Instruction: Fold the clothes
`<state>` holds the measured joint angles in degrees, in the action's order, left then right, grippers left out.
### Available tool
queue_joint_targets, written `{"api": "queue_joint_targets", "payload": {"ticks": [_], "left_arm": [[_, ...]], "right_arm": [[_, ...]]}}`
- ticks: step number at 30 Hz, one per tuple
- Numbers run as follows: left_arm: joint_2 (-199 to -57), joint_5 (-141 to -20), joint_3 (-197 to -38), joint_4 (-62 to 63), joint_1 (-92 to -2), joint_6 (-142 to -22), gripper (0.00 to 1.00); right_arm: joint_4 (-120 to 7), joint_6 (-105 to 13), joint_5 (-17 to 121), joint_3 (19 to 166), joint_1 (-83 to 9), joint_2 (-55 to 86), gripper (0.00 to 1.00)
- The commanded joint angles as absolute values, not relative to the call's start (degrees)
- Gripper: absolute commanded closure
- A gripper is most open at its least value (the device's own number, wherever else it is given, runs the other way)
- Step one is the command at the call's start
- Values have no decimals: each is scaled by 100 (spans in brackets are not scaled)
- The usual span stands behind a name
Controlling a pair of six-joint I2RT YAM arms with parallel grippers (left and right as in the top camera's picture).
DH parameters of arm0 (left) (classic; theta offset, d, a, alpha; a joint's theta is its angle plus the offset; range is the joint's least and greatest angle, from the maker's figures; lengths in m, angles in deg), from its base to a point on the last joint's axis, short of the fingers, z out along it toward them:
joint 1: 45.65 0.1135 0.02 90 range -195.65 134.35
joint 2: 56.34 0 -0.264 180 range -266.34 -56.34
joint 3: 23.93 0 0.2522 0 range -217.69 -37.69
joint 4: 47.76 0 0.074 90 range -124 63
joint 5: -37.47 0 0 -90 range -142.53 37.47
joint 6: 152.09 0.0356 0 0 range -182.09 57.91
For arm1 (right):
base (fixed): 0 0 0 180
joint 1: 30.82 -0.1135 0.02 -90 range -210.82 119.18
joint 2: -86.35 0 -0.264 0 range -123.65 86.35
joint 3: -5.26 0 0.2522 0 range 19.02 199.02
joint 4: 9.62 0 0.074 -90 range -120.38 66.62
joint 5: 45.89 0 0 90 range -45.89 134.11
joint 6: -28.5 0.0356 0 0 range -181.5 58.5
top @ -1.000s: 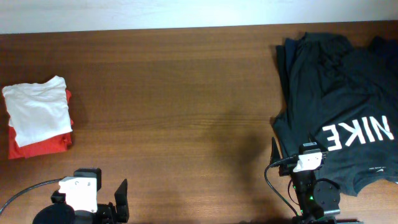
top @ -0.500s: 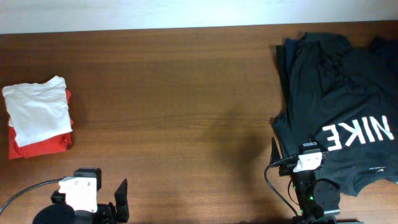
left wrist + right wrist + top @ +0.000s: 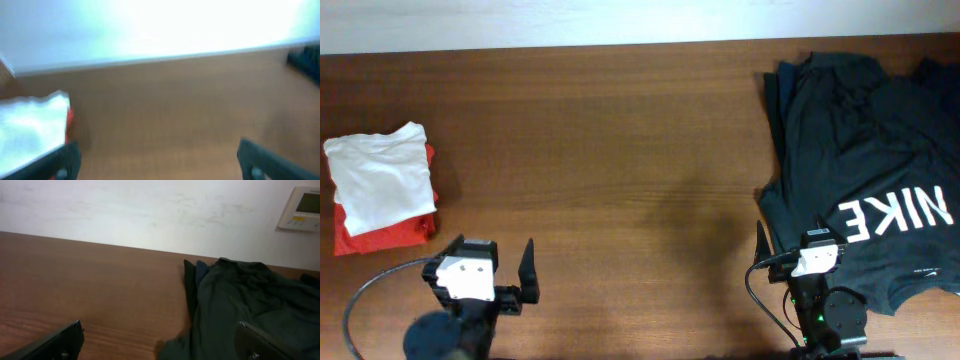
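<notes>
brown wooden table (image 3: pixel 620 150), white wall (image 3: pixel 125 210)

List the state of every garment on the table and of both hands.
white T-shirt: folded, lying on top of the red-orange garment.
red-orange garment: folded, lying flat under the white T-shirt.
black NIKE shirt: unfolded, spread out and rumpled at the table's right end.
left hand: open, holding nothing, above bare table.
right hand: open, holding nothing, at the black shirt's edge.

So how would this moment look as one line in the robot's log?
left pincer: open, empty | right pincer: open, empty | white T-shirt: folded atop red-orange garment, left | black NIKE shirt: unfolded, right
</notes>
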<state>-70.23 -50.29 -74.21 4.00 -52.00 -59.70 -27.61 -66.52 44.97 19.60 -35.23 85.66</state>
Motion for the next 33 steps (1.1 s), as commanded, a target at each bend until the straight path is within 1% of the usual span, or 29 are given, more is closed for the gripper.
{"api": "queue_joint_targets", "payload": {"ticks": [1,7,10,15,16,21,26,33], "left_arm": [[-6376,-4948,-6688,-359,-5154,-5719,1],[-5651,-4979,-5600,-1797,-4964,-5443,1],[-5662,-5147,-4988,-2826,-4916,-5441,1],[-5664,-5191,-3878,-4979,-4918,-5163,1],[-5664,-5235,-3801,-5071,-4918,-5148,1],[-5664,-5254,-3814,-4522,-4879,-4825,1],[-5662,-5320,-3816,-2999,-4881,-5096,1],[-5664,-5256,-3816,-2922,-4881,-5148,1]], "right_arm": [[-2796,-6684,4403,1934,-3558,8614,1],[-2796,-6687,4403,1934,-3558,8614,1],[-2796,-6687,4403,1934,-3558,8614,1],[-2794,-6687,4403,1934,-3558,8614,2],[-2794,-6687,4403,1934,-3558,8614,1],[-2794,-6687,4403,1934,-3558,8614,1],[-2796,-6687,4403,1934,-3558,8614,1],[-2794,-6687,4403,1934,-3558,8614,1]]}}
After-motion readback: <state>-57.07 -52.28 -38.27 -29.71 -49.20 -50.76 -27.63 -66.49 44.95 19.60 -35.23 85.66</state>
